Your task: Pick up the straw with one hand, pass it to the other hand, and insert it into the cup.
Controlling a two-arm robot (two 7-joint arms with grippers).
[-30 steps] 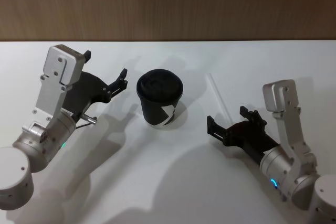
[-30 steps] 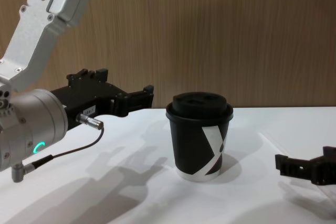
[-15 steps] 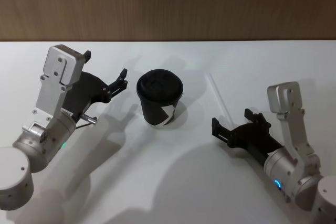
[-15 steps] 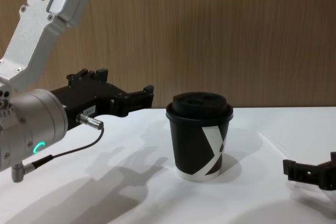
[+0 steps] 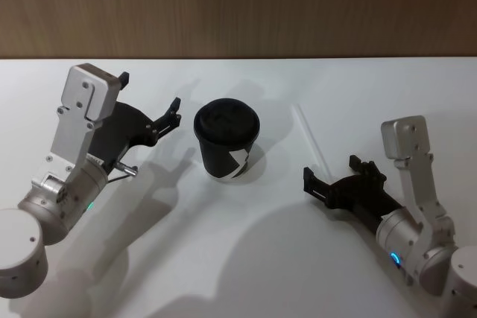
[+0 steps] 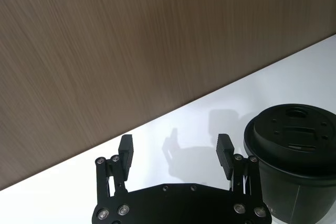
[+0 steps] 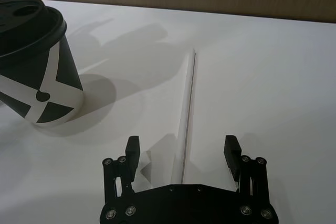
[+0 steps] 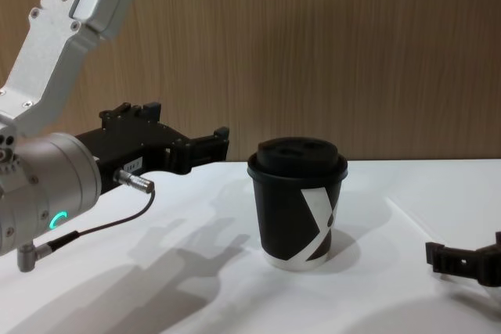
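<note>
The white straw (image 5: 309,139) lies flat on the table, to the right of the cup (image 5: 227,139). The cup is black with a domed lid and a white X mark (image 8: 317,220), and it stands upright. My right gripper (image 5: 330,168) is open, low over the table at the straw's near end. In the right wrist view the straw (image 7: 188,114) runs out from between the spread fingers of the right gripper (image 7: 182,148), with the cup (image 7: 37,66) off to one side. My left gripper (image 5: 150,91) hangs open and holds nothing, left of the cup and above the table.
A wooden wall (image 5: 238,5) runs along the table's far edge. The white tabletop (image 5: 223,258) is bare in front of the cup. A cable plug (image 8: 133,181) sticks out of the left wrist, which has a green ring (image 8: 55,220).
My right gripper has drawn back a little, to the right and toward me, still open over the straw's near end. Left arm, cup and straw have not moved.
</note>
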